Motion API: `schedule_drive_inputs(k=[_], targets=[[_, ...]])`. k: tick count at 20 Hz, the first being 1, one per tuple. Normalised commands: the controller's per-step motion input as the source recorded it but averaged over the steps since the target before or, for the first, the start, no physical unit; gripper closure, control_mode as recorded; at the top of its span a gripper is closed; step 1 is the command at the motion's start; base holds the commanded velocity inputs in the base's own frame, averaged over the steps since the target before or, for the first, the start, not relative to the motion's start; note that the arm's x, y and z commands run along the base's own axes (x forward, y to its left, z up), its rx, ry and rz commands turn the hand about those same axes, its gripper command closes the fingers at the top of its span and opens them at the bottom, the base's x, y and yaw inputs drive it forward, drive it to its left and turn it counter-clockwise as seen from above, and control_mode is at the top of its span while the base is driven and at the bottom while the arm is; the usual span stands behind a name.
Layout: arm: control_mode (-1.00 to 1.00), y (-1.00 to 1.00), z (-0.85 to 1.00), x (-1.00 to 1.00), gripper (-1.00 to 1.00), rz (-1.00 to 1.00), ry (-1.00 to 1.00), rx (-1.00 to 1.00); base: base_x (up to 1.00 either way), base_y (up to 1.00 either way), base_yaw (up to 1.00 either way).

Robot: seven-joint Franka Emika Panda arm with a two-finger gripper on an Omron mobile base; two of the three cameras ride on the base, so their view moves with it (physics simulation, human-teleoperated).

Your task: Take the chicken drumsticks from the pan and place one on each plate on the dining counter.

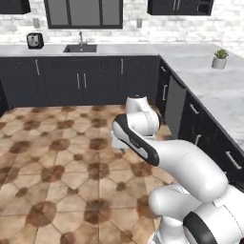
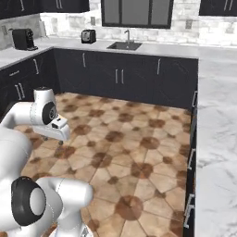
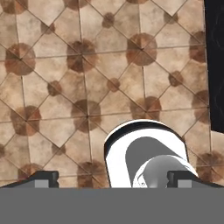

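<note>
The tiled floor [image 1: 62, 157] takes up most of each picture, brown and tan tiles set in a pattern of octagons with darker patches where they meet. Around it run dark cabinets [image 1: 81, 83] with pale bar handles, topped by a white, grey-veined marble worktop [image 1: 200, 64] that follows the back wall and turns down the right side of the room; in the right base view the same marble surface [image 2: 217, 139] fills the right edge, bare along the stretch that shows. The robot's white arm [image 1: 181, 167] is folded low over the floor in front of the base, its dark-banded joints bent back on themselves. Behind the back worktop is a pale brick wall with a dark-framed window [image 1: 83, 13] above the sink [image 1: 80, 48], which has a slim tap. A black coffee machine [image 2: 23, 39] stands on the left worktop in the right base view, and a small toaster [image 1: 35, 40] sits on the back worktop left of the sink. A little potted plant [image 1: 219, 59] in a pale pot stands on the right-hand worktop. The hand [image 3: 113, 178] points down at the floor tiles, its two dark tips set wide apart at the bottom of the hand view with nothing between them. I cannot tell where the drumsticks, pan or plates are from here.
</note>
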Motion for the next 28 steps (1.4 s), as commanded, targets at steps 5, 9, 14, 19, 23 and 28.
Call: schedule_drive_inputs(k=[5,9,14,19,23,28], targets=[[1.0,0.0,0.0,0.0,-1.0,0.0,0.0,0.0,1.0,0.59,-0.04],[1.0,0.0,0.0,0.0,-1.0,0.0,0.0,0.0,1.0,0.67,0.0],[1.0,0.0,0.0,0.0,-1.0,0.0,0.0,0.0,0.93,0.58,0.1],[1.0,0.0,0.0,0.0,-1.0,0.0,0.0,0.0,0.75,0.38,0.37],[1.0,0.0,0.0,0.0,-1.0,0.0,0.0,0.0,0.78,0.27,0.46],[1.0,0.0,0.0,0.0,-1.0,0.0,0.0,0.0,0.84,0.09,0.56]])
